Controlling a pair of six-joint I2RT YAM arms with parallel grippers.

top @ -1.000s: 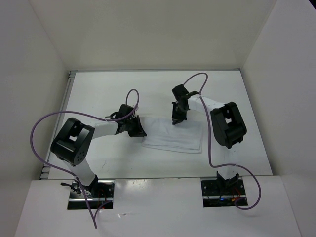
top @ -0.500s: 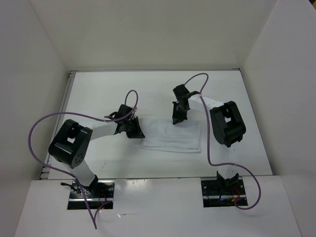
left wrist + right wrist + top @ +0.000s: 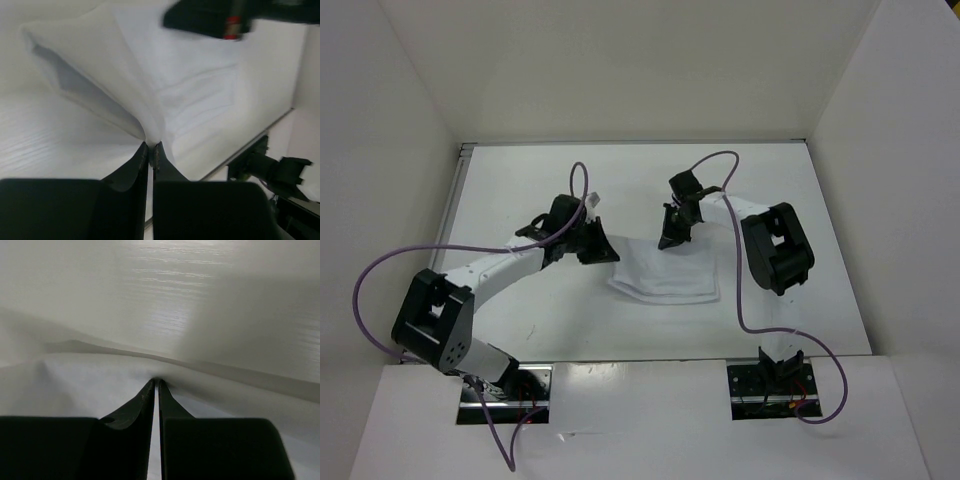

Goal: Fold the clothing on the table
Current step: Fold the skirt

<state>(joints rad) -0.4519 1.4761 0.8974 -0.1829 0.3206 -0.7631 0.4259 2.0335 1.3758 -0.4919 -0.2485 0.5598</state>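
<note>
I see the clothing (image 3: 672, 278) lying near the middle of the bench (image 3: 520, 180), a little toward its right edge. My left gripper (image 3: 151, 147) is pinched closed on the clothing's left edge and holds a fold raised off the surface. My right gripper (image 3: 156, 383) is clamped on the clothing's far edge, with fabric bunched at its tips.
</note>
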